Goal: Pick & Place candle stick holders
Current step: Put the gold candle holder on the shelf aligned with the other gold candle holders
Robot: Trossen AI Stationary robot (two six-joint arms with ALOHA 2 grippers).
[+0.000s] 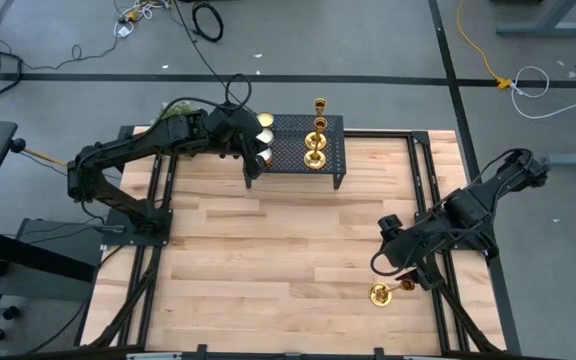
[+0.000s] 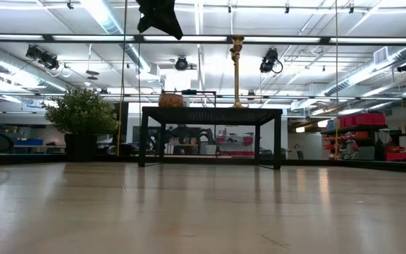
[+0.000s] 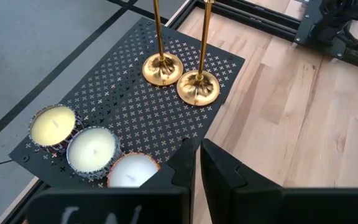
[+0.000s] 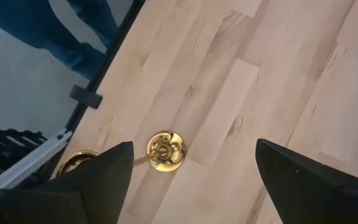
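Note:
Two gold candle stick holders (image 3: pixel 197 87) (image 3: pixel 162 67) stand upright on their round bases on a black perforated stand (image 1: pixel 328 145) at the table's far edge. A third candle stick holder (image 1: pixel 386 291) stands upright on the wood near the right front; in the right wrist view its cup is nearer the camera than its base. My right gripper (image 4: pixel 192 147) hangs open well above it, a finger to either side, touching nothing. My left gripper (image 3: pixel 197 158) is shut and hovers over the stand's near left corner, well above it in the low view (image 2: pixel 159 17).
Three white candles in tins (image 3: pixel 93 149) sit along the stand's left end, under my left gripper. The table's metal frame rail (image 4: pixel 86 96) runs close to the third holder. A person's legs (image 4: pixel 55 31) stand beyond that edge. Bare wood (image 1: pixel 268 250) lies mid-table.

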